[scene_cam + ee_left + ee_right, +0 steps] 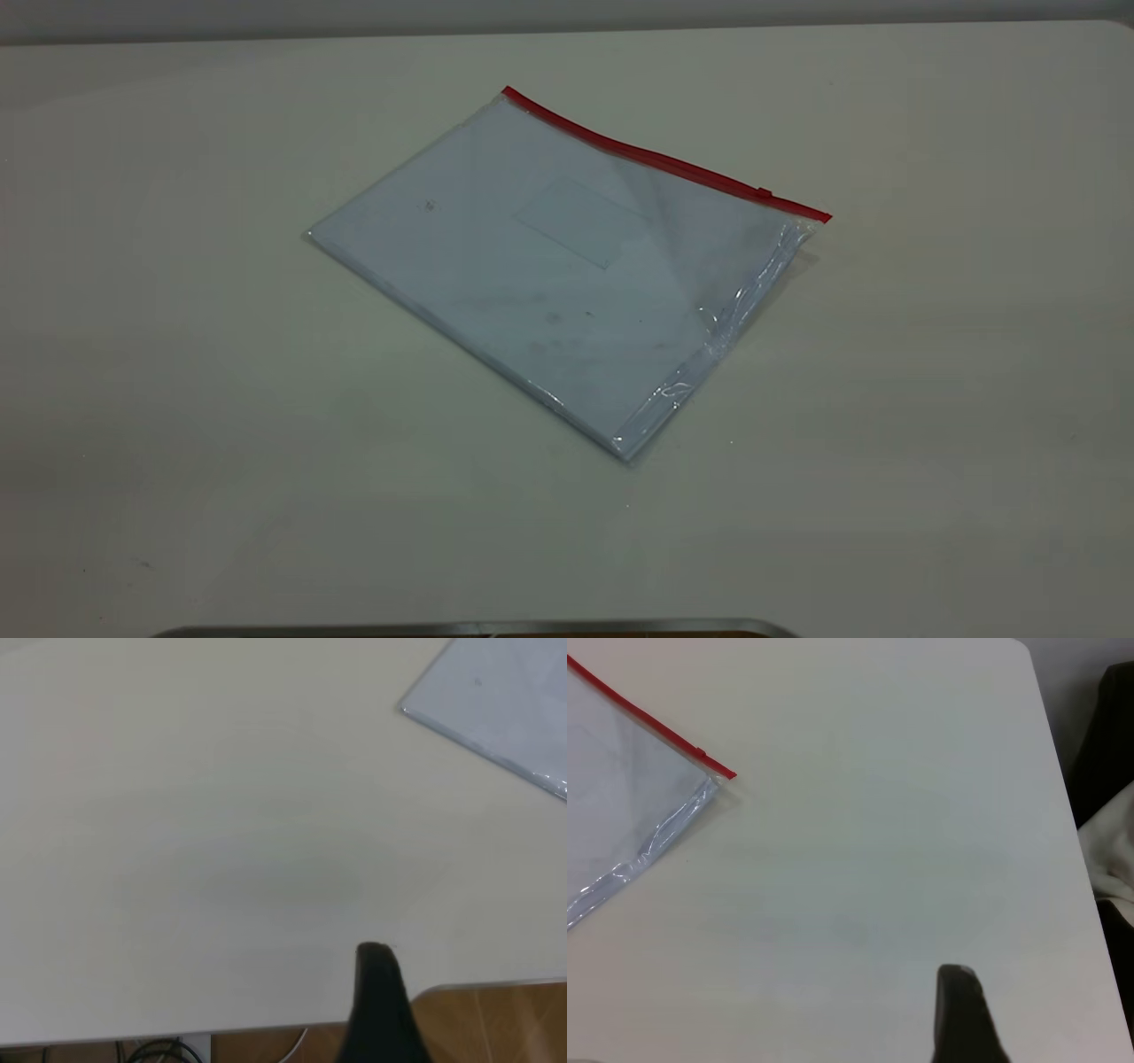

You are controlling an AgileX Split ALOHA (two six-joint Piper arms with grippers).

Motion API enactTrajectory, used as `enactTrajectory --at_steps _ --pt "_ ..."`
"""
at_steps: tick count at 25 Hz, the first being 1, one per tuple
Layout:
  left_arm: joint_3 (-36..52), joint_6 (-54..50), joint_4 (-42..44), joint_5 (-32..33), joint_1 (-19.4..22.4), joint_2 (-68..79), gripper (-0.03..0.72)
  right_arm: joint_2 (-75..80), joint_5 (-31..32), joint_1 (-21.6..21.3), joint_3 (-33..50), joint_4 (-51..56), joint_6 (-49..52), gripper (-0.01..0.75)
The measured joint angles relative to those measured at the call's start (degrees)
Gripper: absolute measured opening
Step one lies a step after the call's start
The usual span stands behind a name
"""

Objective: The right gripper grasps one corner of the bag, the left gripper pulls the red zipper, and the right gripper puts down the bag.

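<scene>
Bag first: from my seat, the large flat clear-plastic document pouch (549, 283), bluish-white and crinkly, lies flat on the pale table (177, 354), untouched, with both arms well apart from it. Nearest me in the exterior view is its crumpled lower corner; farther back runs the thin bright red zipper strip (660, 159) along the far long edge, with the tiny red slider tab (764, 192) near that strip's right end.

Each wrist view shows only one dark fingertip of its own tool, so for the left gripper (376, 992) and the right gripper (961, 1010) I cannot tell whether the jaws stand apart or together. Both hang over bare tabletop near the table's edges.

My worry is the first grasp. A corner lying flush on the table gives my right gripper little to bite, so the jaws may skate off the slick plastic or push the bag sideways. A weak hold there would probably let the whole pouch drag along once I pull the slider.
</scene>
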Motion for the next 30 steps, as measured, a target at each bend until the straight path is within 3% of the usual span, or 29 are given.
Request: enactTrajectory --at_steps 26,30 --pt "0.0 -0.5 -0.6 0.0 0.0 0.1 0.590 0.0 0.0 0.0 0.0 -2.2 0.0 0.351" --pt "-1.1 -1.9 1.7 -1.7 0.0 5.5 0.590 0.0 -1.0 0.0 -0.2 -0.1 0.1 0.343"
